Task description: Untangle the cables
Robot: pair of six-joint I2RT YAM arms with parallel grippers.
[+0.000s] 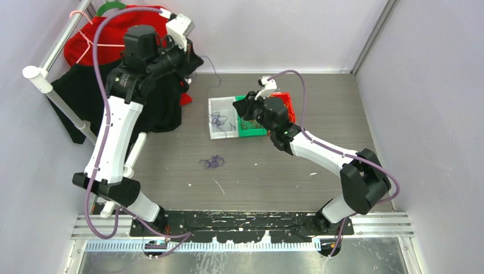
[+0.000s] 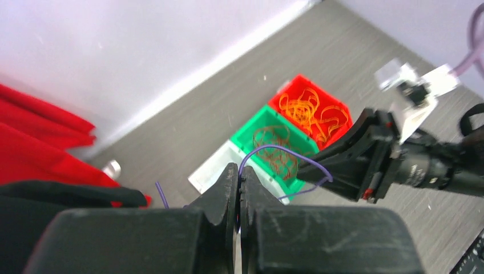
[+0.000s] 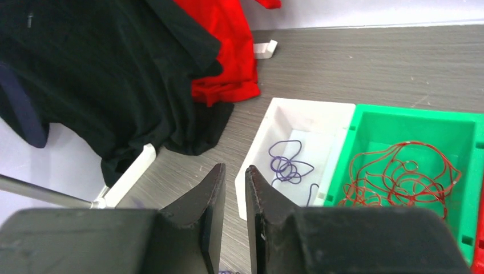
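Note:
My left gripper (image 2: pixel 240 171) is raised high at the back left (image 1: pixel 194 64) and is shut on one thin purple cable (image 2: pixel 274 149), which loops out from the fingertips and hangs down (image 1: pixel 217 79). My right gripper (image 3: pixel 234 168) hovers by the bins (image 1: pixel 242 107), its jaws a narrow gap apart with nothing between them. A white bin (image 3: pixel 259 142) holds a small coil of purple cables (image 3: pixel 288 168). The green bin (image 3: pixel 365 123) holds red-brown cables (image 3: pixel 399 174). Orange cables (image 2: pixel 308 111) fill the red bin (image 1: pixel 289 105). A purple tangle (image 1: pixel 212 162) lies on the table.
Black and red clothes (image 1: pixel 154 105) hang at the back left, beside a white rail (image 1: pixel 57 94). Lilac walls close off the table's back and right side. A small white block (image 3: pixel 265 49) lies near the back wall. The arm bases stand along the near edge.

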